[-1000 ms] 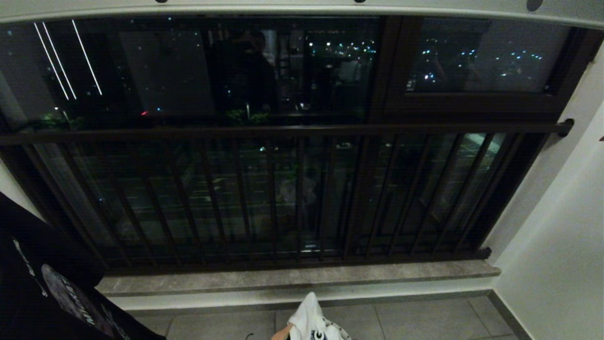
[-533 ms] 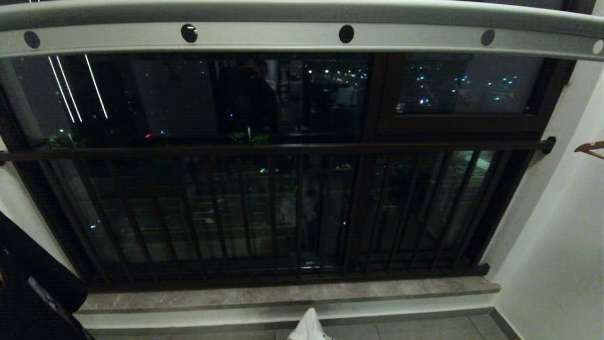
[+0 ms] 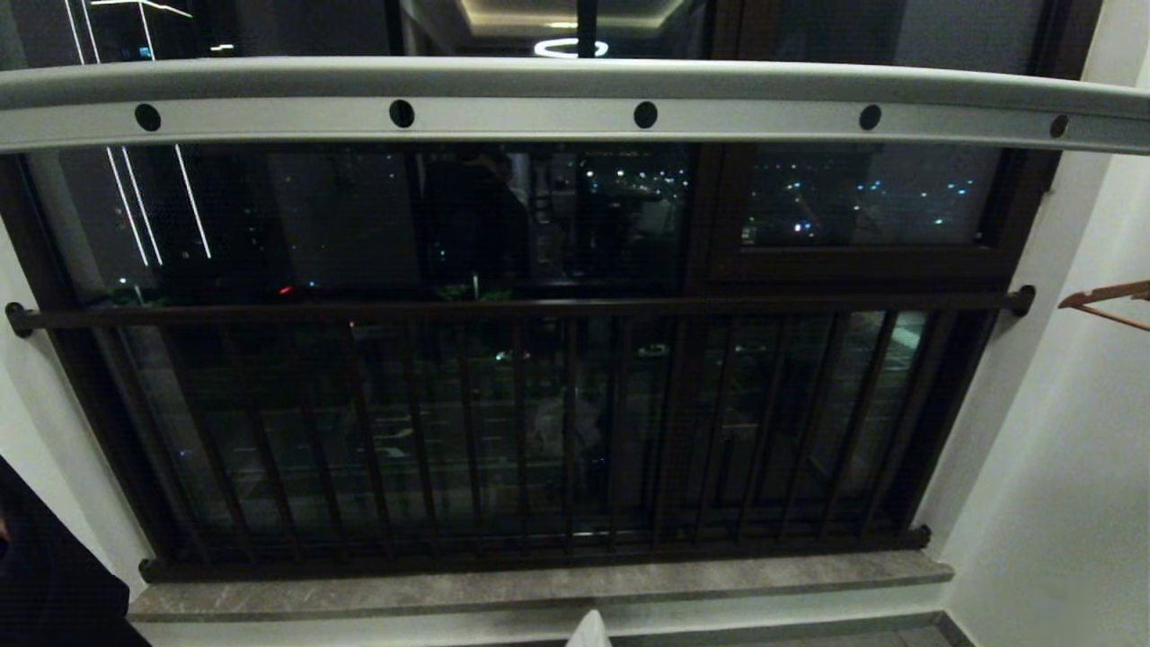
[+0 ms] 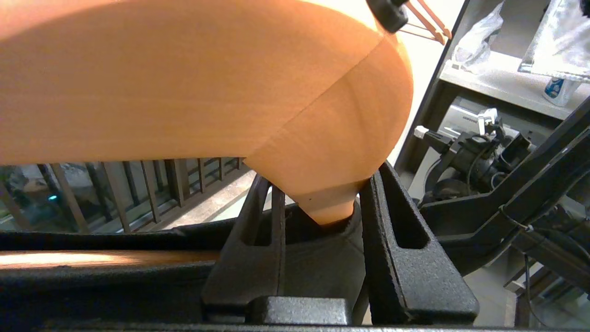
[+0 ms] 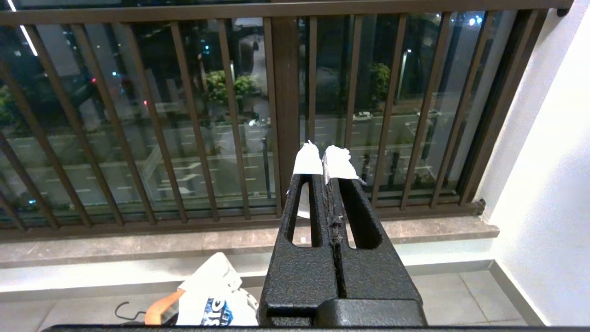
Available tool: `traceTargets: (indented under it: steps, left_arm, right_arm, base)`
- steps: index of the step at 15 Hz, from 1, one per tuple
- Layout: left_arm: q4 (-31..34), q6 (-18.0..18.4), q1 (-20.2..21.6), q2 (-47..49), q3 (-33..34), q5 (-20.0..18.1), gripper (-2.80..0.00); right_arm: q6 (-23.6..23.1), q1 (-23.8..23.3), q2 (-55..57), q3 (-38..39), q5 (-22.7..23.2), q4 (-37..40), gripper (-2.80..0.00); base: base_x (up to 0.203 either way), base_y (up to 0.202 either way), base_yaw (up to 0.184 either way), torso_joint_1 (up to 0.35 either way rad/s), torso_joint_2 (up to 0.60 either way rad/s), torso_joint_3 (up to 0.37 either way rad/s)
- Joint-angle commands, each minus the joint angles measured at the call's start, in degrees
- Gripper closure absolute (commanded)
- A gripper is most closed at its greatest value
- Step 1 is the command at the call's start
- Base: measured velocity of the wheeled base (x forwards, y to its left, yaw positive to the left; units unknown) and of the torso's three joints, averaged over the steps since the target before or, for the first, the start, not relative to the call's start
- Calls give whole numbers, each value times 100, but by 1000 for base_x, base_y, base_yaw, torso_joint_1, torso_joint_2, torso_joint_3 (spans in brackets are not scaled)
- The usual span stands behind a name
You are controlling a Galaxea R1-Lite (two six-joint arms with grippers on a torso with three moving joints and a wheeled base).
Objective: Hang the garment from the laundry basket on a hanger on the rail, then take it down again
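Observation:
The pale silver rail [image 3: 539, 112] with its round dark holes runs across the top of the head view. In the left wrist view, my left gripper [image 4: 325, 184] is shut on an orange wooden hanger [image 4: 207, 83]. The black garment [image 4: 318, 263] is draped on that hanger, and its collar lies between the fingers. A corner of that garment [image 3: 45, 584] shows at the lower left of the head view. My right gripper [image 5: 322, 161] is shut and empty and points at the window bars. The laundry basket is out of view.
Dark brown window-guard bars [image 3: 539, 310] stand over a stone sill [image 3: 539, 584]. A white wall [image 3: 1060, 494] closes the right side, with a spare wooden hanger [image 3: 1105, 301] jutting from it. White printed cloth [image 5: 212, 295] lies on the floor below the right gripper.
The head camera has tilted upward, so the whole scene has slid down and the rail has come fully into view. The black garment and white cloth have sunk toward the bottom edge.

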Motion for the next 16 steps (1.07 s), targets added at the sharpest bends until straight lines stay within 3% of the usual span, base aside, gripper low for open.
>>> traceTargets:
  steps: [1, 12, 16]
  left_arm:
    - [9, -9, -1, 0, 7, -8, 0]
    - [-27, 0, -1, 39, -81, 9, 0]
    - [-35, 5, 1, 448, -346, 12, 0]
  right_arm:
    - [3, 0, 0, 1, 0, 3, 0]
    - [3, 0, 0, 1, 0, 3, 0]
    - [3, 0, 0, 1, 0, -6, 0]
  base:
    - [0, 0, 0, 0, 0, 0]
    - [0, 0, 0, 0, 0, 0]
    - [0, 0, 0, 0, 0, 0]
